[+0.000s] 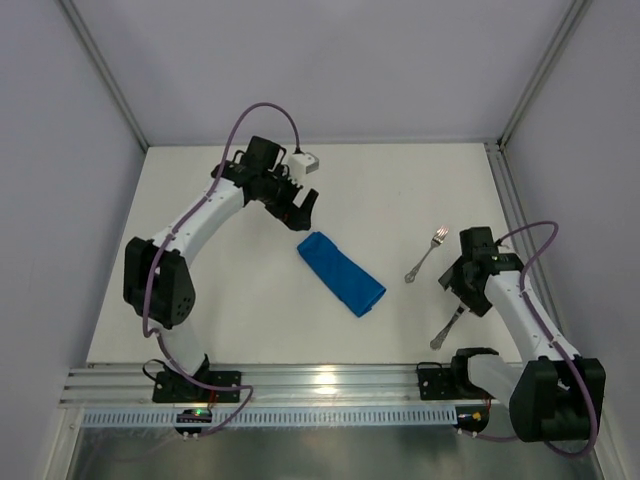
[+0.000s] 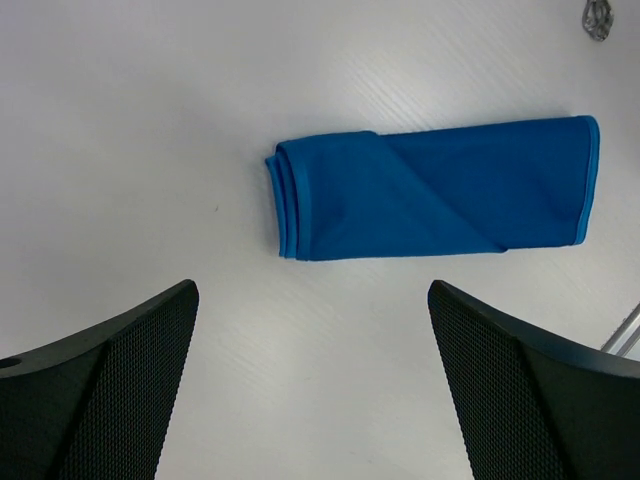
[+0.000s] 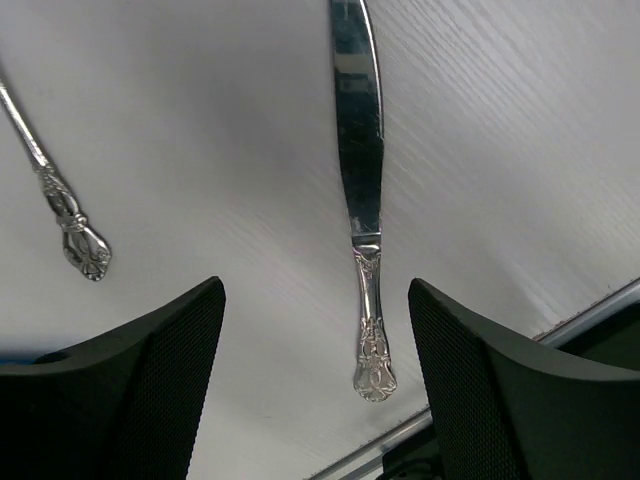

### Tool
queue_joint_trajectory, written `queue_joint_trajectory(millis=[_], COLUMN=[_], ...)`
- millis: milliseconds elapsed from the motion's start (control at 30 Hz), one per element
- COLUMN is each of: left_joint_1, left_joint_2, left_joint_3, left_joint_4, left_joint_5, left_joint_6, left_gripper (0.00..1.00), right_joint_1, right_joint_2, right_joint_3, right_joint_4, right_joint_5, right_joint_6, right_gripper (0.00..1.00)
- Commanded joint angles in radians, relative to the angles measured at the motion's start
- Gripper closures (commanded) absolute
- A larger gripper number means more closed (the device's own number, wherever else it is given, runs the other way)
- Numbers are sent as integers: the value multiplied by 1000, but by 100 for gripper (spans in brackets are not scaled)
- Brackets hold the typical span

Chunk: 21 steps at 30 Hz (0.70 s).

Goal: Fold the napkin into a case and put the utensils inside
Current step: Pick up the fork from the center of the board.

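Observation:
The napkin [image 1: 340, 272] lies flat mid-table, folded into a narrow blue case [image 2: 430, 190] with layered edges at its left end. My left gripper [image 1: 300, 210] [image 2: 312, 290] hangs open just behind the case's far end and holds nothing. Of the utensils, the fork [image 1: 427, 253] lies to the right of the case; only its handle [image 3: 70, 225] shows in the right wrist view. The knife [image 1: 447, 328] [image 3: 358, 150] lies nearer the front edge. My right gripper [image 1: 458, 292] [image 3: 315, 290] is open above the knife, whose ornate handle [image 3: 370, 330] sits between the fingers without touching them.
A metal rail [image 1: 320, 385] runs along the table's near edge, close to the knife's handle end [image 3: 600, 305]. Grey walls and frame posts [image 1: 530, 90] close in the white table [image 1: 230, 320] at the back and sides.

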Motion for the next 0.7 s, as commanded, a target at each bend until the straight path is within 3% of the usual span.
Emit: queue_joint_trajectory(millis=[0, 33, 200, 300, 667], left_joint_1=[13, 18, 50, 61, 62], left_joint_2=[-70, -74, -83, -91, -74], left_joint_3=[-14, -17, -43, -70, -76], left_joint_4=[-62, -68, -80, -74, -73], left_joint_5=[-43, -42, -39, -32, -19], left_joint_6=[73, 81, 99, 101, 101], left_gripper=[1, 1, 1, 1, 1], right_joint_1=[-19, -19, -19, -19, 28], right_joint_2=[-43, -54, -38, 36, 566], right_joint_3=[-45, -46, -11, 65, 389], right_joint_4=[-32, 4, 200, 217, 217], right_joint_5=[-13, -42, -193, -149, -173], right_joint_6=[68, 24, 28, 22, -64], right_gripper=[24, 33, 43, 44, 43])
